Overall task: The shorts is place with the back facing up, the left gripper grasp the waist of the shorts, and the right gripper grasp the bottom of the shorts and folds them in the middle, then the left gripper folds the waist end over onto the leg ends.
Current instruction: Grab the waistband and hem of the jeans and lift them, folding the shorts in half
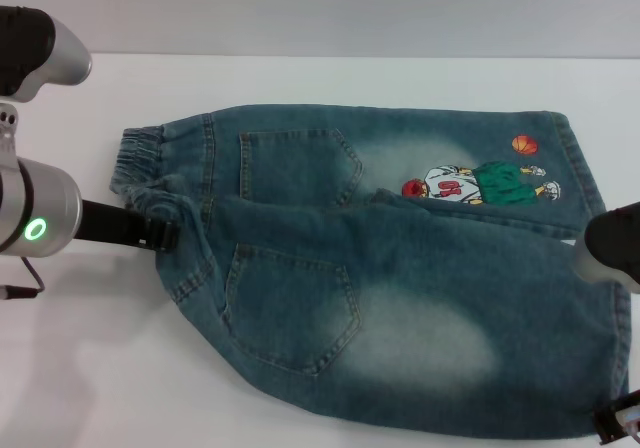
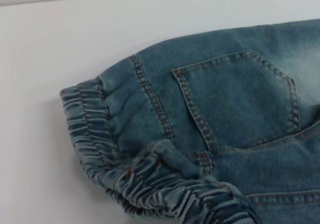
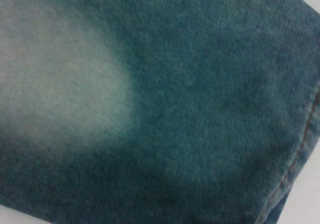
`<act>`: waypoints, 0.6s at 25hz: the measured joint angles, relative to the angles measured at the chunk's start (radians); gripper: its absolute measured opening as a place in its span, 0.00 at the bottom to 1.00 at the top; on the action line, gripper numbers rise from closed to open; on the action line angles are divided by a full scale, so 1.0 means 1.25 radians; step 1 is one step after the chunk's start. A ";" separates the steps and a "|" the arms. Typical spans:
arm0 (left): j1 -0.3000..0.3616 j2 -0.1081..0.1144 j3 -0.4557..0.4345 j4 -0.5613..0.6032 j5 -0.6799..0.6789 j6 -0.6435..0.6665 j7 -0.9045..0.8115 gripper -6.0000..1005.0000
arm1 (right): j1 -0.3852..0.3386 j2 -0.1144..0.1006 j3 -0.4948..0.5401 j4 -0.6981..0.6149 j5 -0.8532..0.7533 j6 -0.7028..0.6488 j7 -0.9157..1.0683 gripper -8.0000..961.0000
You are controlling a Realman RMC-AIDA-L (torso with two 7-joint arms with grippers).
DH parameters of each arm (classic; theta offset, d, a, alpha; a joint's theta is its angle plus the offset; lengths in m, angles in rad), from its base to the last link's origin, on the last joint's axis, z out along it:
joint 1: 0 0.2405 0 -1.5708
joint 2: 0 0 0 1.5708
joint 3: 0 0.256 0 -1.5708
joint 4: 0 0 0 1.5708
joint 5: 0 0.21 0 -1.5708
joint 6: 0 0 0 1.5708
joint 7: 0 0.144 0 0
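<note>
1. The shorts (image 1: pixel 400 278) lie on the white surface (image 1: pixel 330 83), back up, both patch pockets showing, spread across the middle and right of the head view

2. Progress, as a judgement: the first fold looks underway or nearly made. The near leg lies lapped partly over the far one, covering its lower edge up to the cartoon basketball player (image 1: pixel 480 183), but the halves are not squared up on each other

3. The second fold, waist end over onto the leg ends, has not begun: the waist of the shorts (image 1: pixel 150 173) sits at the left end, well apart from the hems

4. The left pincer (image 1: pixel 160 236) reaches in from the left and meets the bunched elastic band at the near corner of the waist. It appears closed on that band, since the cloth is gathered up around its tip, though the fingers themselves are mostly buried in denim. The left wrist view shows the ruffled band (image 2: pixel 165 184) humped up close below the camera

5. The right pincer (image 1: pixel 618 426) is at the near right corner by the bottom of the shorts (image 1: pixel 615 348). Only a dark sliver shows, so whether it is wide, narrow or holding the hem cannot be told. Its wrist view shows only denim and a stitched hem (image 3: pixel 305 144)

6. Long axis: left to right across the surface, waist towards the robot's left, leg ends (image 1: pixel 580 158) towards its right
</note>
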 joint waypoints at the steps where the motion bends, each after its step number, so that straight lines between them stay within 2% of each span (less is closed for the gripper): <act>1: 0.000 0.000 0.000 -0.003 0.003 0.000 0.000 0.21 | 0.001 0.000 -0.001 0.001 0.000 0.004 0.000 0.11; 7: 0.014 -0.001 -0.002 -0.028 0.033 0.014 -0.013 0.21 | -0.003 -0.001 -0.021 0.026 -0.005 0.048 -0.001 0.02; 11: 0.029 0.000 -0.008 -0.029 0.040 0.046 -0.016 0.21 | -0.030 -0.005 -0.031 0.062 -0.041 0.126 -0.001 0.03; 15: 0.042 0.000 -0.008 -0.023 0.042 0.082 -0.017 0.21 | -0.052 -0.010 -0.056 0.072 -0.139 0.220 -0.001 0.03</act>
